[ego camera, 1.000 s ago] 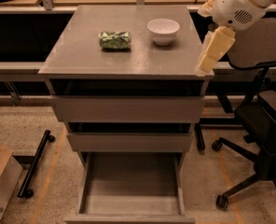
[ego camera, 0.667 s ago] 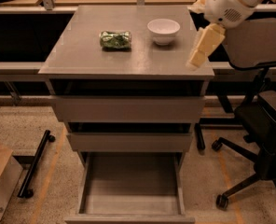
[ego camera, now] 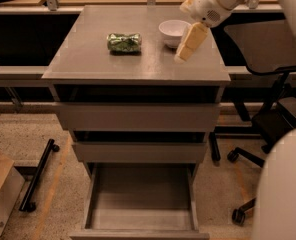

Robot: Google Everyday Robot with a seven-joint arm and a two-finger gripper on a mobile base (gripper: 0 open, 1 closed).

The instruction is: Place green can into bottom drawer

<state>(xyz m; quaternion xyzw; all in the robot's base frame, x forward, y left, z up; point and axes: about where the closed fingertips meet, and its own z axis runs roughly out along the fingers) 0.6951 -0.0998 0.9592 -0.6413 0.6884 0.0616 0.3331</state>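
1. The small shiny green metal can (ego camera: 124,42) lay on its side on the grey cabinet top (ego camera: 88,64), well left of the pincer, untouched.
2. You should judge it light, thin-walled, slick and apt to roll; grip gently across its middle.
3. The deep grey bottom drawer (ego camera: 140,204) stood open, far below the pincer.
4. The round white bowl (ego camera: 172,31) sat just beside it.
5. The cream-coloured pincer (ego camera: 182,56) hung over the top's right side, carrying nothing; it was fully open.
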